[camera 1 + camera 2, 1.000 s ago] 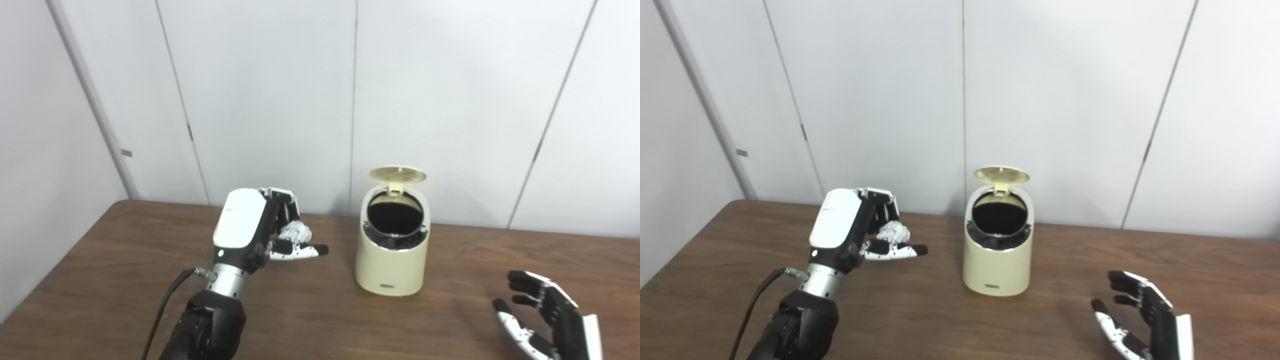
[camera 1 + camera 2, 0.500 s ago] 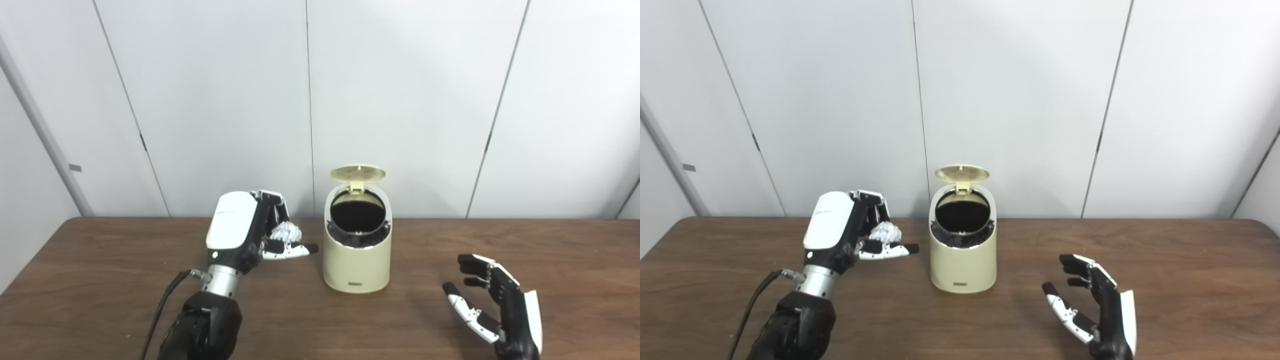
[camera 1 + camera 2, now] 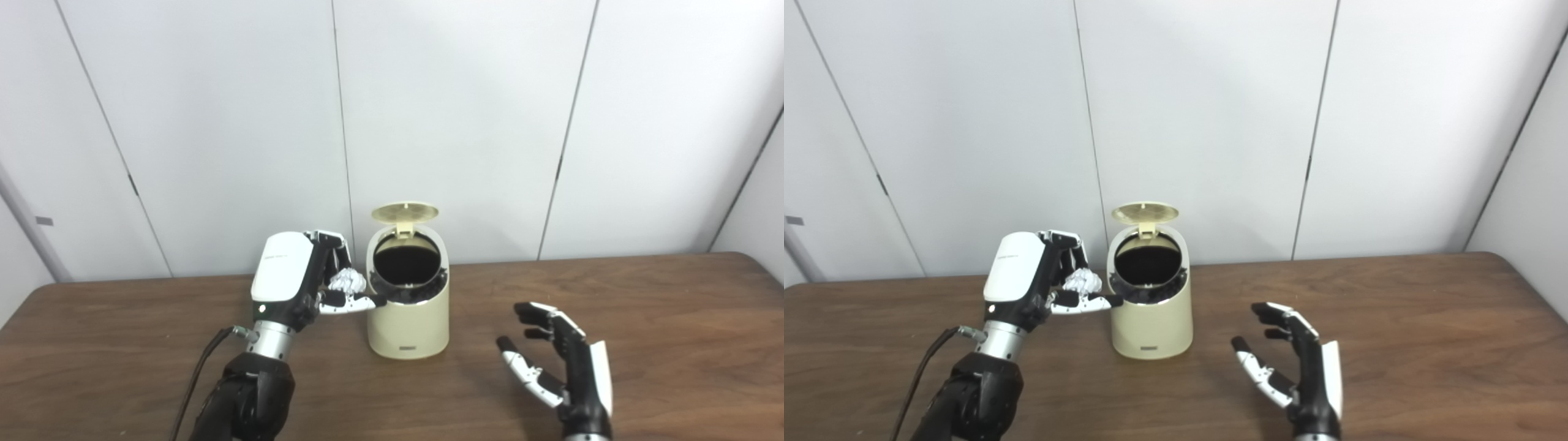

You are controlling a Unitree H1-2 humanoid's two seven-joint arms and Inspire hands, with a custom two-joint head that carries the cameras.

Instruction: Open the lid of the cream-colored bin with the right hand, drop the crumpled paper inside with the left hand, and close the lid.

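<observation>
Fingers (image 3: 334,257) of left hand (image 3: 306,282) clasping one crumpled paper (image 3: 346,282), one bin (image 3: 409,318), lid (image 3: 405,212) up

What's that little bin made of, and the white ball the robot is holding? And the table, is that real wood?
The bin looks like smooth, matte cream plastic: even colour, rounded moulded corners. The white ball in the left hand seems to be crumpled paper, creased and dull. The table shows brown wood grain with a slight sheen; real wood or laminate, I cannot tell.

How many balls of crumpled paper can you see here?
1. The crumpled paper is held in the left hand, just left of the open cream-colored bin. More may lie inside the bin's dark interior, which cannot be made out.
</observation>
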